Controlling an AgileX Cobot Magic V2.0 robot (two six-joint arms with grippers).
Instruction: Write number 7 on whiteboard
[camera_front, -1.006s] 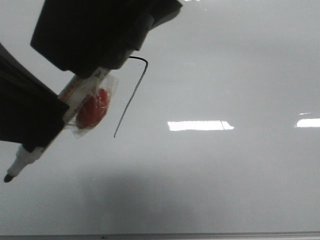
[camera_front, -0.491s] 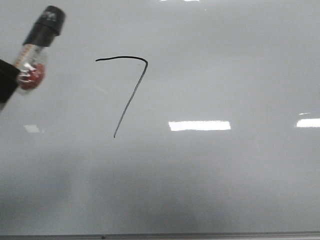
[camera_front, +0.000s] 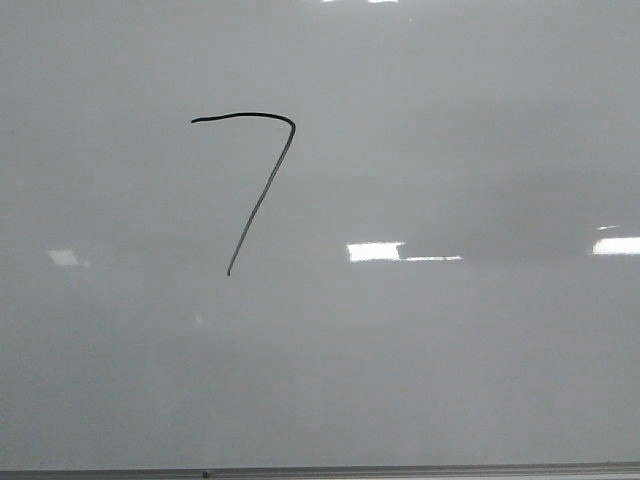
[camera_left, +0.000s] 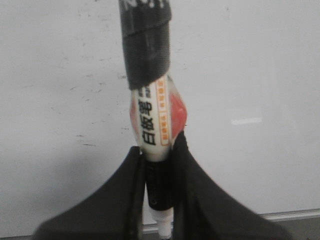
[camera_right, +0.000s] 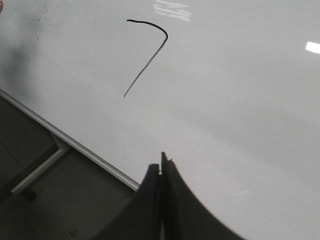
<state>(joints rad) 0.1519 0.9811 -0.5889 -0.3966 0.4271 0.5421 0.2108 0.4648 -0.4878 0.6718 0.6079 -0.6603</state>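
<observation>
Jaws of the left gripper (camera_left: 159, 200) clamp an uncapped marker (camera_left: 152, 95) by its barrel; the right gripper (camera_right: 161, 200) has its jaws pressed together, empty. On the whiteboard (camera_front: 450, 380), the number 7 (camera_front: 255, 185) sits left of centre, complete. Best finish, likely: keep the marker off the board, avoiding smears.

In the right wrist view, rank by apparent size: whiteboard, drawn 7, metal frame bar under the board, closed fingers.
1. Glossy pale grey whiteboard, filling most of the view.
2. Dark right gripper fingers, though nearness to the camera enlarges them.
3. Pale metal frame bar.
4. Thin black number 7.
</observation>
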